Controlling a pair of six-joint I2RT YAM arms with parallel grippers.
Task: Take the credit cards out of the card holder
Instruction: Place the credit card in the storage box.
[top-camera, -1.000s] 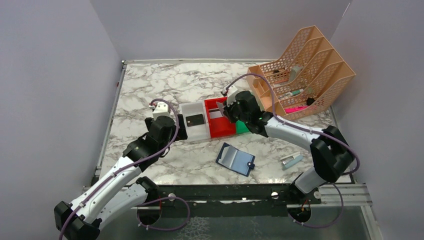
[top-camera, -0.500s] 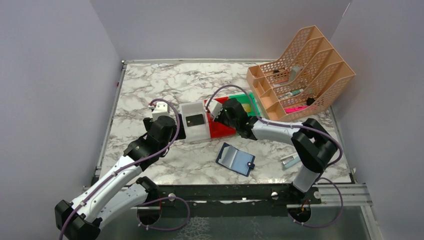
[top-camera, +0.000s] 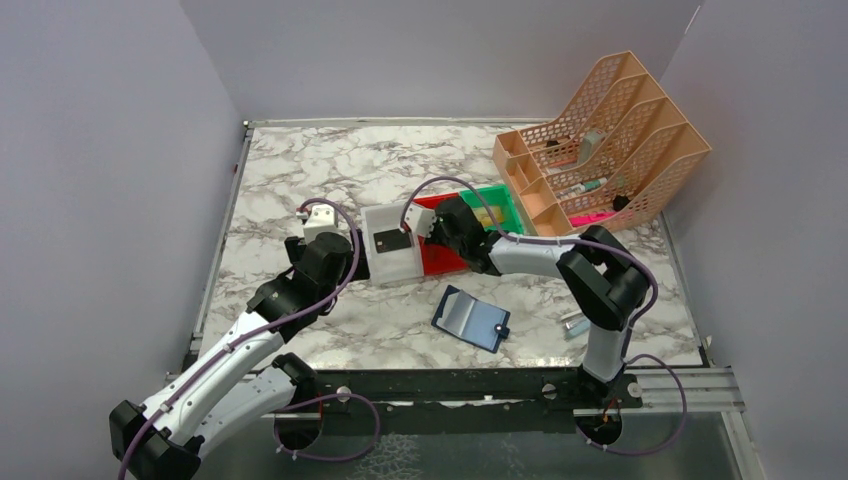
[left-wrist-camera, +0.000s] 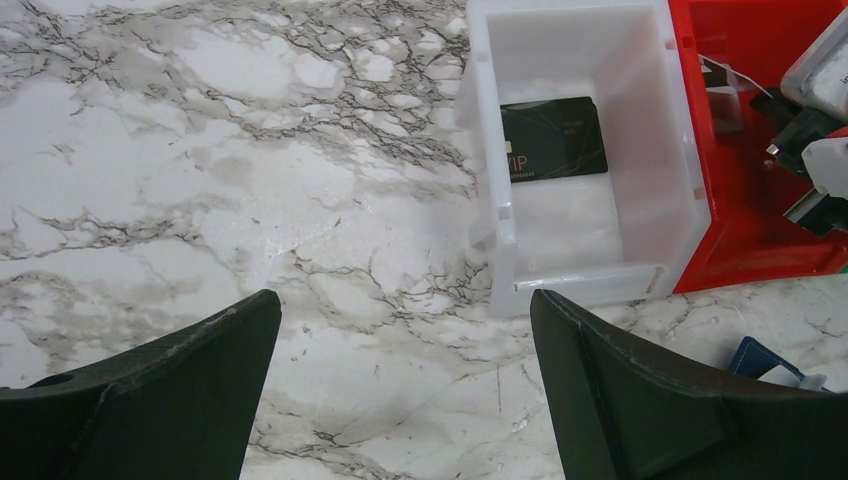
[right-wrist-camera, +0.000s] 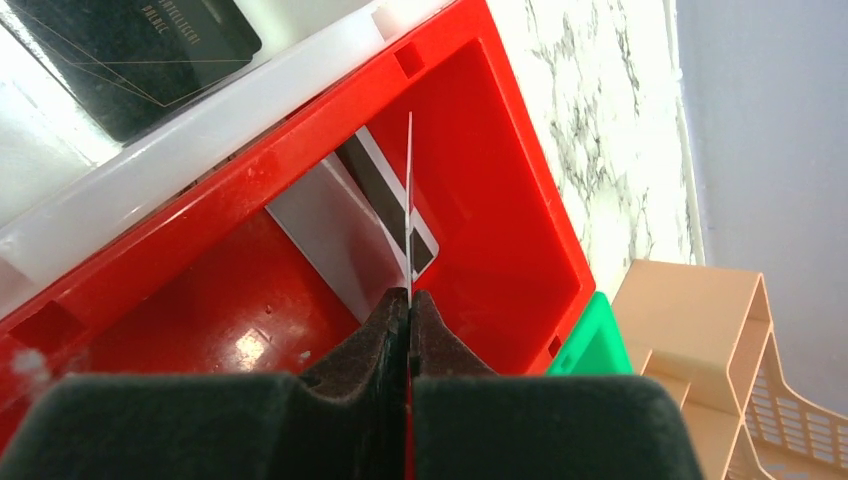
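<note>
My right arm reaches leftward across the worktop (top-camera: 300, 170), elbow raised and forearm stretched low toward the bins, so that my right hand (right-wrist-camera: 409, 300) sits over the red bin (right-wrist-camera: 500, 130), pointing down into it. Its fingers (right-wrist-camera: 440, 345) are pressed together on a thin credit card (right-wrist-camera: 410, 200), held upright and seen edge-on; its face cannot be made out. Below it, a whitish-grey card (right-wrist-camera: 335, 235) with a dark stripe lies flat on the red bin's floor. My left arm extends forward from its base, with my left hand (left-wrist-camera: 402, 297) hovering above bare worktop just beside the near left corner of the white bin (left-wrist-camera: 505, 230), fingers spread wide apart and gripping nothing. A black card (left-wrist-camera: 553, 138) lies flat inside the white bin. The green bin (top-camera: 515, 205) adjoins the red bin on its right. The card holder (top-camera: 471, 318) lies unfolded on the worktop, nearer to my bases than the bins and apart from both hands.
</note>
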